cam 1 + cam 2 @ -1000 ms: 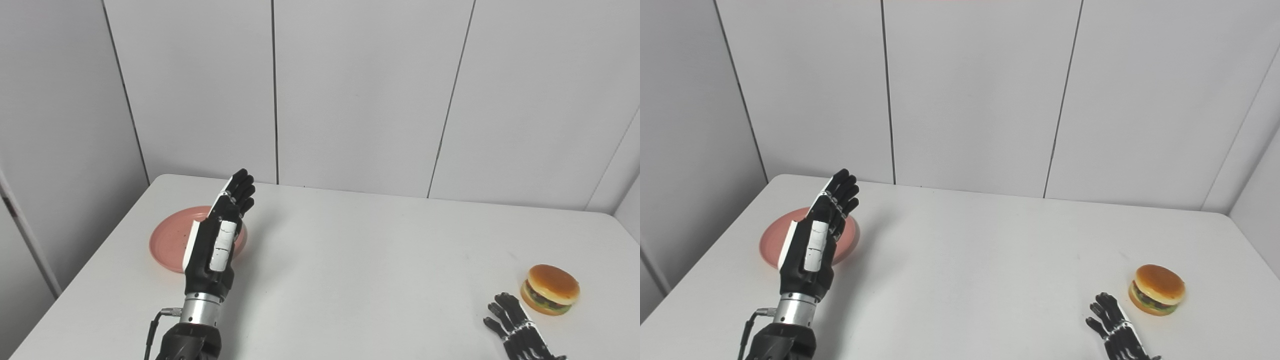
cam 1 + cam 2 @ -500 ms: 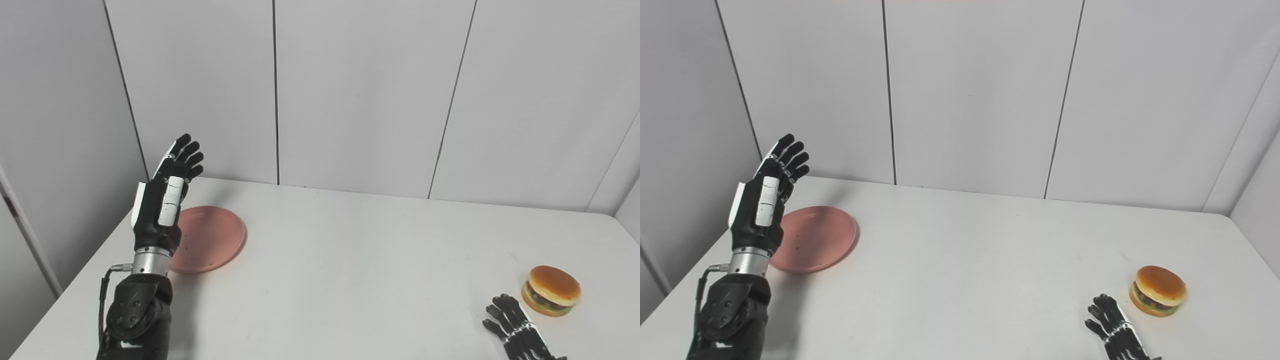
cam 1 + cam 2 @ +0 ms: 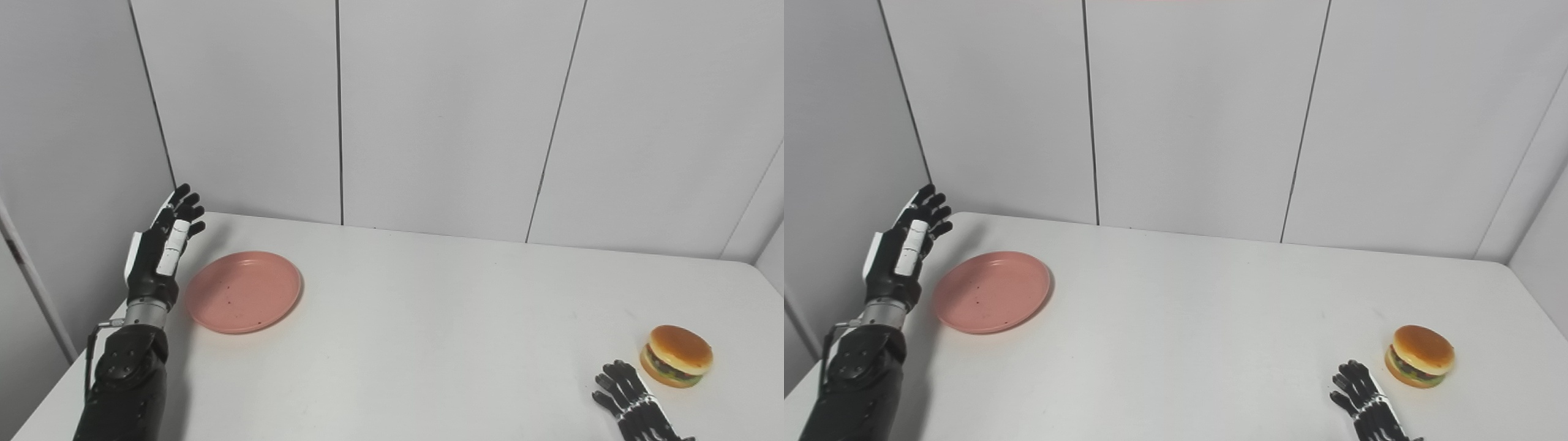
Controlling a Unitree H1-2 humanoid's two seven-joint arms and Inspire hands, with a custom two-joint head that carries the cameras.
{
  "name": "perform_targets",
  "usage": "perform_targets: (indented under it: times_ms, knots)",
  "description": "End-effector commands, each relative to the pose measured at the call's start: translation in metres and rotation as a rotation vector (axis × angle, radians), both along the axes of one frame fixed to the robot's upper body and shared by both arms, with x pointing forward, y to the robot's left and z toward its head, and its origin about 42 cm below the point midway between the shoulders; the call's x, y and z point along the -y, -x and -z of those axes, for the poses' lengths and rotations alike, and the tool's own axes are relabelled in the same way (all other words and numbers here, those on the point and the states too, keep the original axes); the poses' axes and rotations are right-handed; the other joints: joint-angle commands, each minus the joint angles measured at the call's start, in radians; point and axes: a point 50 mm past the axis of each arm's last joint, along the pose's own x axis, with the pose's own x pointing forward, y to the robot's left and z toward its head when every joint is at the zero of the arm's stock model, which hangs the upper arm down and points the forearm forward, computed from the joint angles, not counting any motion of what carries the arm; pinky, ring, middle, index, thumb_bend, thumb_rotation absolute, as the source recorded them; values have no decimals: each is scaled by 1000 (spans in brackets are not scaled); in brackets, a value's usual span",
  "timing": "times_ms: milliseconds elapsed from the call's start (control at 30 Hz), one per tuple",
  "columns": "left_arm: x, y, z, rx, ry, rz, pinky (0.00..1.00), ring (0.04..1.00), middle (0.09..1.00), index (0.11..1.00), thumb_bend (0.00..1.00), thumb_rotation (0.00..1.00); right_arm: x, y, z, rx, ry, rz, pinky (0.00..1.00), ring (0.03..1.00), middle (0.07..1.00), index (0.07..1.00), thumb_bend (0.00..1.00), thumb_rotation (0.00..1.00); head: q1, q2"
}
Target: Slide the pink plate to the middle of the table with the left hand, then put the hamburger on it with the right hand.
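Observation:
The pink plate (image 3: 244, 291) lies flat on the white table (image 3: 429, 318) at its left side, in full view. My left hand (image 3: 160, 248) is open, fingers straight and pointing up, raised just left of the plate near the table's left edge, apart from the plate. The hamburger (image 3: 676, 355) sits at the right front of the table. My right hand (image 3: 634, 404) is open, fingers spread, low on the table just left of and in front of the hamburger, not touching it. Its lower part is cut off by the frame.
Grey panelled walls (image 3: 429, 110) stand behind the table and along its left side, close to my left hand. The table's left edge (image 3: 802, 380) runs beside my left forearm.
My left hand has swung from over the plate's right side, leftward across it, to the plate's left side. The plate is now uncovered. The right hand and hamburger have stayed put.

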Motion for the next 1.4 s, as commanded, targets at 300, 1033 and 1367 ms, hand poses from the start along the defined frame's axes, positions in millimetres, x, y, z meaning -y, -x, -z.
perform_targets:
  times_ms: [300,1033,1367]
  knots:
    - [-44,-29,-29,107,47,-38,842,868,869,894,899,767,28,1,41,-242,46,49,846,883,904,900,956,918,-7,9]
    - [-29,-29,19,-28,135,-36,840,863,853,835,858,771,28,6,34,-232,65,44,841,881,913,907,960,915,-23,37]
    - [-20,-31,31,-91,103,9,872,910,897,867,854,801,25,9,29,-228,73,43,845,883,918,913,961,917,-33,49]
